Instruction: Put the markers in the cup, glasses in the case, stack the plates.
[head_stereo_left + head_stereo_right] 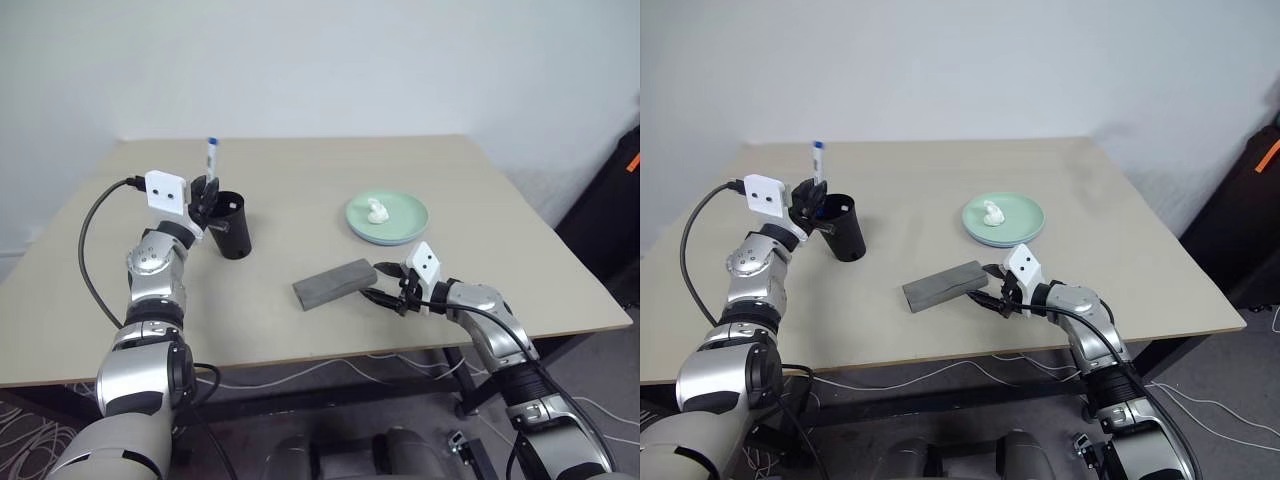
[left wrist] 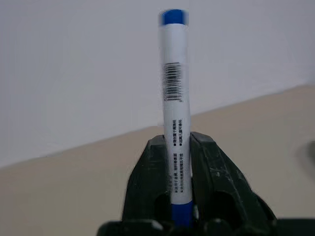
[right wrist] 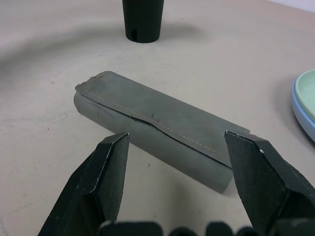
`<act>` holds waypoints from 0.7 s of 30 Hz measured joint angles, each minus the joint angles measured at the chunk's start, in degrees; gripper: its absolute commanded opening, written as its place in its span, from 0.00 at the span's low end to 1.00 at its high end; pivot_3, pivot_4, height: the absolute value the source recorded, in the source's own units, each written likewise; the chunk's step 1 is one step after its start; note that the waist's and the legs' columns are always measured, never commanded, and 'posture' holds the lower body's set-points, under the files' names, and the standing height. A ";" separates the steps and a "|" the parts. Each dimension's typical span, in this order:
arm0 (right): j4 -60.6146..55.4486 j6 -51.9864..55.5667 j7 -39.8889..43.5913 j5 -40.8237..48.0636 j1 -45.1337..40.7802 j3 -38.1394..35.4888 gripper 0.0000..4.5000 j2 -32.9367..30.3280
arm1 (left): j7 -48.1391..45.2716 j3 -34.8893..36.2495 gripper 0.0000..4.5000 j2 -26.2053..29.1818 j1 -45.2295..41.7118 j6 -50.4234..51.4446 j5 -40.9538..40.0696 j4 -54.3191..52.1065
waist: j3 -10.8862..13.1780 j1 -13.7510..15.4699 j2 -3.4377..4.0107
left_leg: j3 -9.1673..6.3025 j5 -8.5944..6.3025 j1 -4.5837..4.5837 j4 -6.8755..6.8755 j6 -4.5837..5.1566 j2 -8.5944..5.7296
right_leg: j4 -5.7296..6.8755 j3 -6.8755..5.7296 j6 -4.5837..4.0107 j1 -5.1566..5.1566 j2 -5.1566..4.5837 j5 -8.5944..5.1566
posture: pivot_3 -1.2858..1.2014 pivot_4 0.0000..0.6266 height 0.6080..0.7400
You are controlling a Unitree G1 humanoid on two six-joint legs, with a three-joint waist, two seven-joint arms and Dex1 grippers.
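A barcode is printed on the white barrel of the marker (image 2: pixel 175 123); small print lines are seen below it, too small to be read; no brand, number or other sign is legible elsewhere.

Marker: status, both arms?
Left gripper holds marker upright above cup. Right gripper open at closed case. Plates stacked. Nothing blocking.

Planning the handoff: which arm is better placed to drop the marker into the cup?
Left. Its gripper holds the marker upright right beside the cup, while the right gripper sits open by the case.
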 measured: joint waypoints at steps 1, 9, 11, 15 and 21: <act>0.00 -0.02 0.00 0.00 0.00 0.02 0.75 0.01 | -0.13 0.00 0.48 -0.14 0.00 0.00 -0.02 0.27 | 0.00 0.03 0.00 | -0.01 0.00 0.00 0.00 0.00 0.00 | 0.00 -0.01 0.00 0.00 0.00 0.00 | 0.52 0.00 1.00; -0.02 -0.07 0.00 0.02 0.12 0.01 0.75 0.00 | -0.86 -0.01 0.94 -0.87 0.00 -0.81 -0.13 0.66 | 0.00 -0.02 0.00 | 0.00 -0.01 0.00 0.00 -0.01 0.00 | -0.01 -0.01 0.00 0.00 -0.01 0.00 | 0.52 0.00 1.00; -0.02 -0.07 0.00 0.03 0.25 0.01 0.75 0.00 | -0.97 -0.01 0.94 -0.94 0.00 -1.08 -0.16 0.66 | 0.00 -0.02 0.00 | 0.00 -0.01 0.00 -0.01 -0.01 0.00 | -0.01 -0.01 0.00 0.00 -0.01 0.00 | 0.52 0.00 1.00; -0.03 -0.07 -0.01 0.06 0.29 0.01 0.75 0.01 | -1.02 0.02 0.94 -1.73 0.01 -1.43 -0.23 0.44 | 0.00 0.01 0.00 | -0.01 -0.01 -0.01 0.00 -0.01 0.00 | -0.02 -0.01 0.00 0.00 -0.01 0.00 | 0.52 0.00 1.00; -0.05 -0.08 -0.07 0.27 0.29 -0.37 0.75 0.01 | -1.06 0.35 0.94 -2.21 0.08 -1.77 -1.44 -2.83 | 0.00 -0.01 0.00 | -0.01 -0.01 -0.02 -0.01 -0.01 0.01 | -0.02 -0.01 -0.01 -0.03 -0.01 0.00 | 0.52 0.00 1.00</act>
